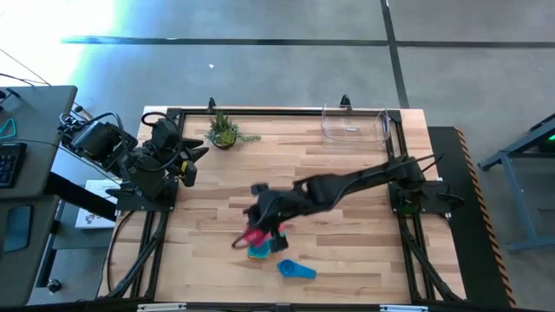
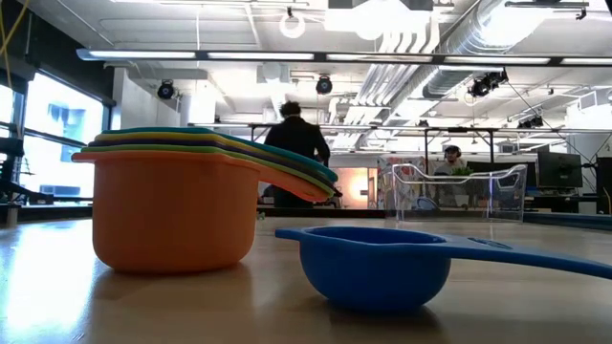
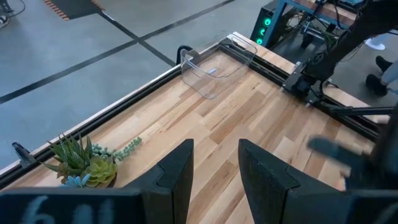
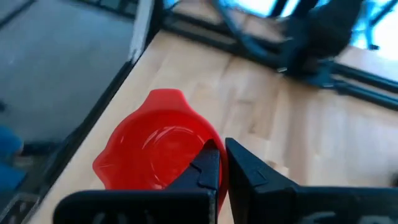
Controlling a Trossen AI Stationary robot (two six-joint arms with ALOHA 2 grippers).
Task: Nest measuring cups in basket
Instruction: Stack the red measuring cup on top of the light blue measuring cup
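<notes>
Red cup, blue cup, orange-bottomed rainbow stack, clear basket, green plant.

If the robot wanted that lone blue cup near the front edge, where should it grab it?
Probably by the flat handle. The blue plastic measuring cup sits upright, apart from the nested stack, its handle sticking out sideways just above the wooden table. Coming from above, fingers could pinch the handle's thin edges; the round bowl looks wider.
</notes>
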